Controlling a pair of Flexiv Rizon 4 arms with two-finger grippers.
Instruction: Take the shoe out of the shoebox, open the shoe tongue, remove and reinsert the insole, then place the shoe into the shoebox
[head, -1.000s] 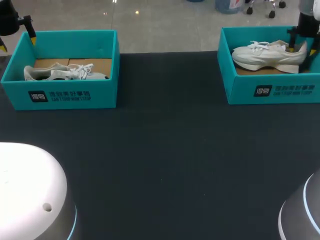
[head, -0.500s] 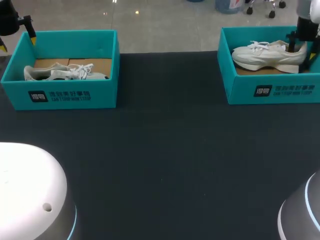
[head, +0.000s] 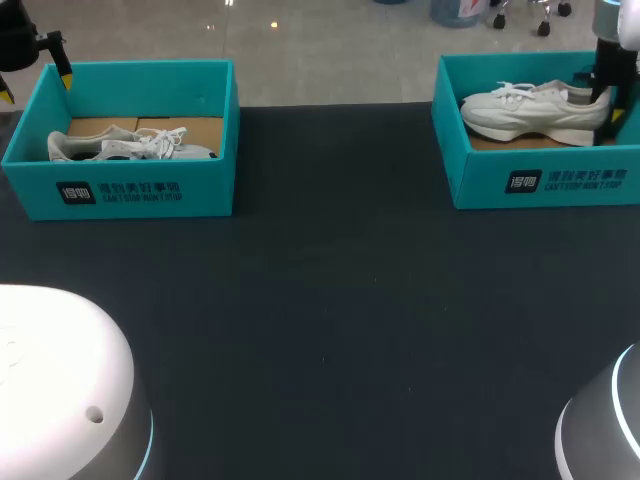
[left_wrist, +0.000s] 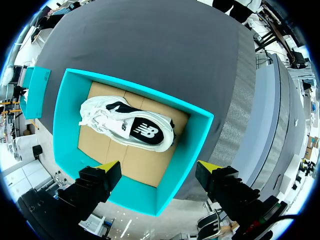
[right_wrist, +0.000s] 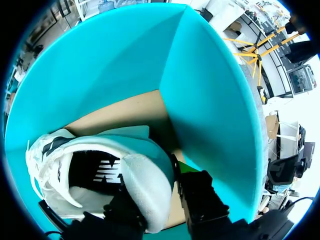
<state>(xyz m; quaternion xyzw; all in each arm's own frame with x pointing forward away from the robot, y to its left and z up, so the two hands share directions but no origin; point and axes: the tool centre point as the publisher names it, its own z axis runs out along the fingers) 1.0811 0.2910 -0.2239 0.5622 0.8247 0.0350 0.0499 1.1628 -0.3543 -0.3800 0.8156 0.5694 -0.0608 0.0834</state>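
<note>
**Heel grip inside the box**

Shows dark table (head: 330, 330), then left box (head: 130, 195) holding left shoe (head: 100, 147). Beside it, right box (head: 540, 182) holding right shoe (head: 520, 110), heel pinched by right gripper (right_wrist: 160, 192). Farthest, over left box's far corner, left gripper (left_wrist: 159, 167) spread wide.

Black left end effector (left_wrist: 157, 167) has yellow tips; white domed housing (head: 55, 370) ringed blue.

The right claw (head: 602, 90), clamped on the heel of the white shoe (head: 530, 112), has sunk slightly inside the right shoebox (head: 540, 182). The shoe has slid a little toward that shoebox's left wall, and the shoebox has nudged leftward on the desk (head: 330, 300).
</note>
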